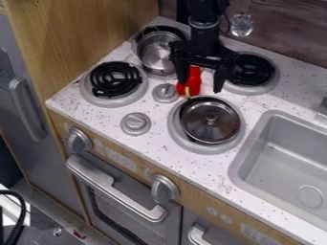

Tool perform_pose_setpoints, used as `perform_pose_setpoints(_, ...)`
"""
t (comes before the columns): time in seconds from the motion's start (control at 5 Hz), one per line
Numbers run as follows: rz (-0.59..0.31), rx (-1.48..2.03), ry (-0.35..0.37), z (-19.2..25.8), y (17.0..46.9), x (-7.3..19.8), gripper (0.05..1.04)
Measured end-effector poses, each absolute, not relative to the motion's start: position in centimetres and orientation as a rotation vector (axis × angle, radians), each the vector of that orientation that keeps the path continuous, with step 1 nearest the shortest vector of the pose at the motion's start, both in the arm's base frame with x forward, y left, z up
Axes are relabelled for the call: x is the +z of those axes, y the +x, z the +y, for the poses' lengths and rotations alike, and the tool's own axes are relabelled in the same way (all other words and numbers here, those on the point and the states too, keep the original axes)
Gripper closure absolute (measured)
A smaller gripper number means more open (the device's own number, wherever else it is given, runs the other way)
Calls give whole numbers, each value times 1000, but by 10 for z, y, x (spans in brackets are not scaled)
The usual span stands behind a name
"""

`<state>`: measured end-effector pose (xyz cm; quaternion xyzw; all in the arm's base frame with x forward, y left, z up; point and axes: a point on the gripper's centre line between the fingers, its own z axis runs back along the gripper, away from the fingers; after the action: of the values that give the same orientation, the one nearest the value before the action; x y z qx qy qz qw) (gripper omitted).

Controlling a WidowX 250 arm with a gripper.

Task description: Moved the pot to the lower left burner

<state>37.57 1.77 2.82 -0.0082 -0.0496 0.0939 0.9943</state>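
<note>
Across the speckled white stovetop, the black two-finger gripper hangs near centre, fingers apart, the nine-o'clock coil burner is bare, and the metal saucepan sits at eleven, its transfer apparently all left to do

On my feed, a brown wood-grain wall stands behind the speckled white counter; a tan panel rises at left.

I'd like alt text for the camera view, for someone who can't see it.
An open black robot pincer hangs over a toy stove, near a red object. A steel pot sits on the back left burner, a shiny round lid on the front right one; a sink is at right.
</note>
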Motion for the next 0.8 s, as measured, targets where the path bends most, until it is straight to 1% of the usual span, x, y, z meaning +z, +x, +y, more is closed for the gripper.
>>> perform_pose_setpoints(0.2, -55, 188, -14, 17, 370, 13, 84)
perform_pose_setpoints(0.4, -34, 199, -21, 28, 377, 9, 84)
perform_pose_setpoints(0.6, -36, 277, -19, 64, 393, 12, 83)
perform_pose_setpoints(0.8, -19, 338, -5, 101, 406, 4, 84)
